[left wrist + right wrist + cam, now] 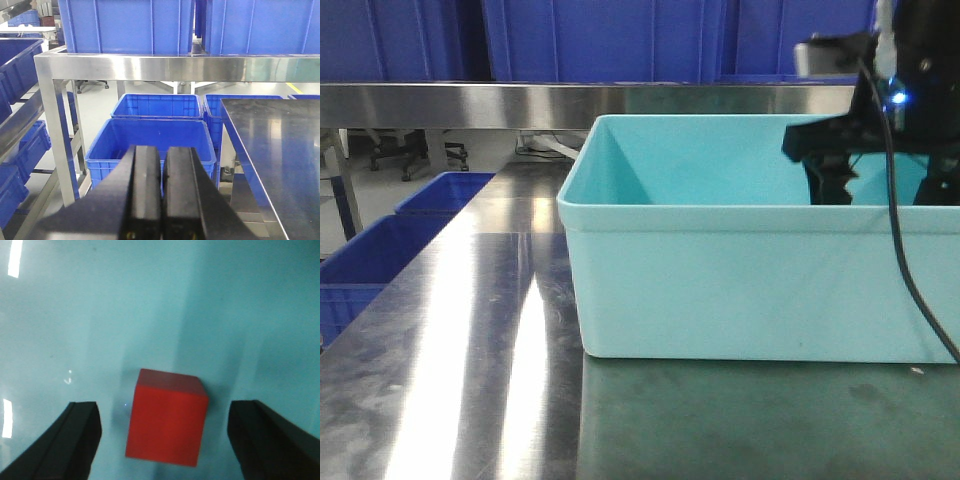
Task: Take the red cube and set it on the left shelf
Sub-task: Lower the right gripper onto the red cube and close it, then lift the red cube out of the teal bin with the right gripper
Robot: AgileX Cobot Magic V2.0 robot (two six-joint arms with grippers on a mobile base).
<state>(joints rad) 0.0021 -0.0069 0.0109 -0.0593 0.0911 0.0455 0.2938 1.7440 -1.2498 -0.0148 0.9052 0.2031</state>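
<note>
Straddling the red cube (166,420), right end effector (164,409) is partly cropped.

**Steel worktop carrying one teal bin**

You are looking at a glossy steel worktop (470,330) that is carrying a single teal bin (720,290), which is sitting flat toward the right side. Behind the bin, a steel shelf (450,103) is running across above the worktop and bearing large blue crates (600,40). Beside the worktop, open blue tubs (155,140) are resting on the grey floor (95,107).
</note>
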